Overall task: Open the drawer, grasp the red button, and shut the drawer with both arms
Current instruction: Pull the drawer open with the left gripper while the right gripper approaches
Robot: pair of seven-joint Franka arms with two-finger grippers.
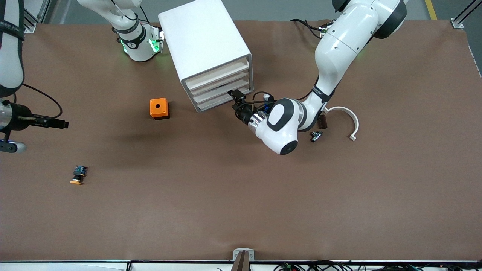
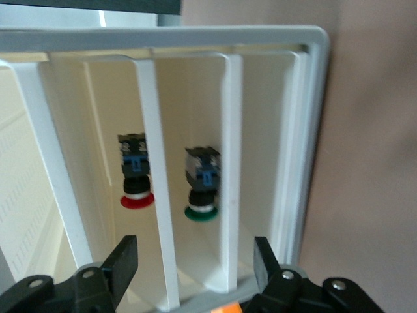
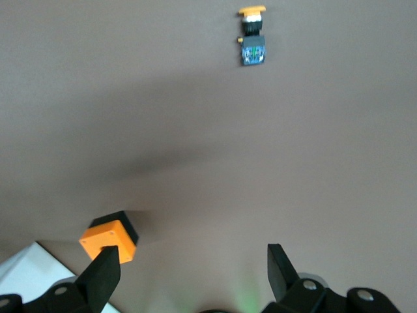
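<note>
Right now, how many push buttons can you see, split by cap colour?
Red cap: 1, in a drawer of the cabinet
Green cap: 1, in the next drawer
Orange-yellow cap: 1, on the table toward the right arm's end
Total: 3

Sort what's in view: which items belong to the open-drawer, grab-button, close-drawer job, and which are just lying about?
Job:
white plastic drawer in the big white cabinet
red-capped push button
left gripper, open at the drawers
right gripper, open, moving

Lying about:
green-capped button
orange-yellow-capped button
orange cube
white curved piece
</note>
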